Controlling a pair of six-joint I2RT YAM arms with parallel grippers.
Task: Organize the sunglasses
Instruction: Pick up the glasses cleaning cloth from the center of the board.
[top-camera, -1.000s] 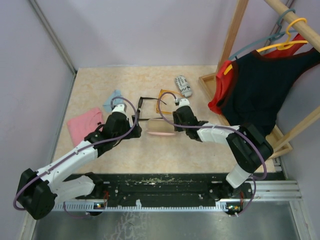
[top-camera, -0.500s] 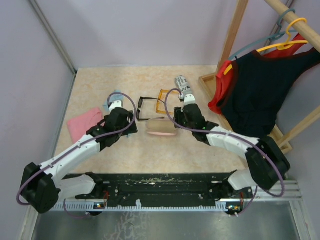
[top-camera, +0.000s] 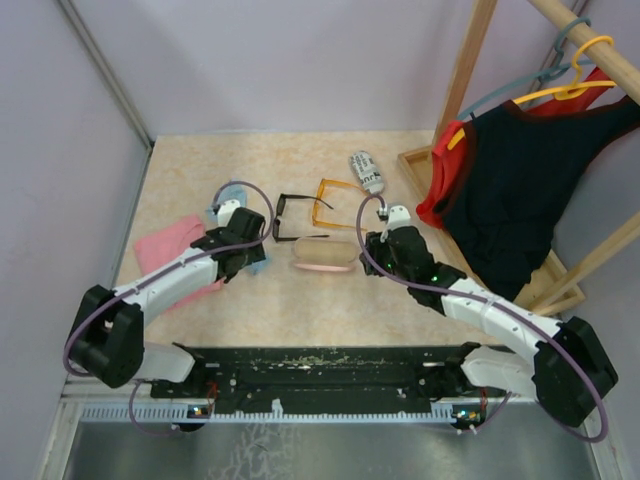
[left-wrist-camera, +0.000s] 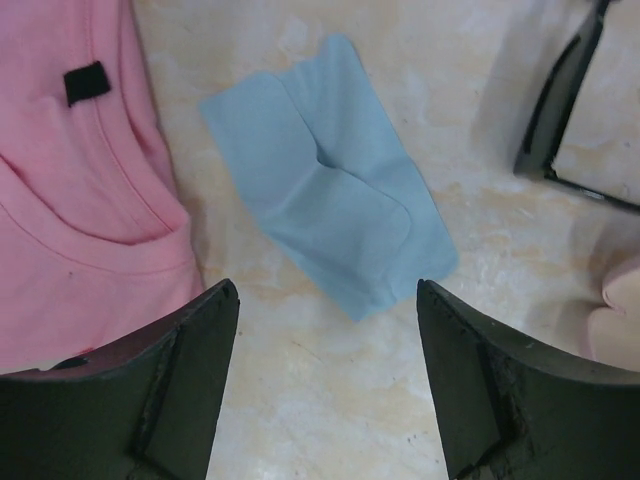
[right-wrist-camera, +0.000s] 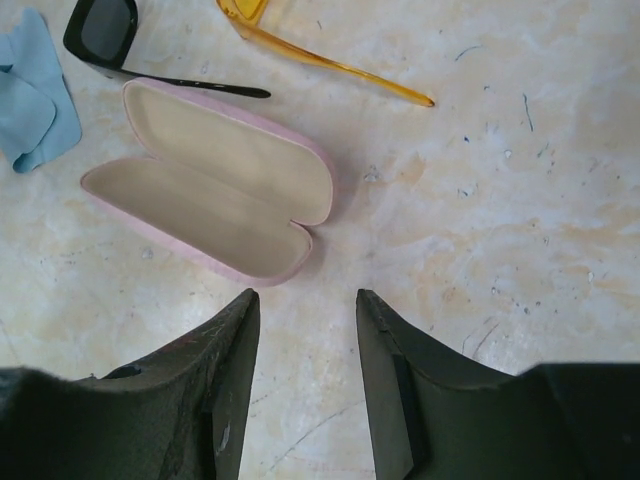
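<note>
The black-framed sunglasses lie unfolded on the table, and the orange-framed sunglasses lie just right of them. In the right wrist view the black pair and the orange pair sit along the top edge. My left gripper hangs open over the blue cloth, left of the black pair; nothing is between its fingers. To the right of the pink case my right gripper is open and empty, and its fingertips stand just short of the case.
An open pink case lies in front of both pairs, its cream lining up. A blue cloth and a pink garment lie at the left. A black-and-white printed case lies farther back. A wooden rack with hanging clothes stands on the right.
Both grippers have drawn away from the pink case, the left one leftward toward the blue cloth, the right one rightward and nearer. The right jaws have opened. The case now lies alone.
</note>
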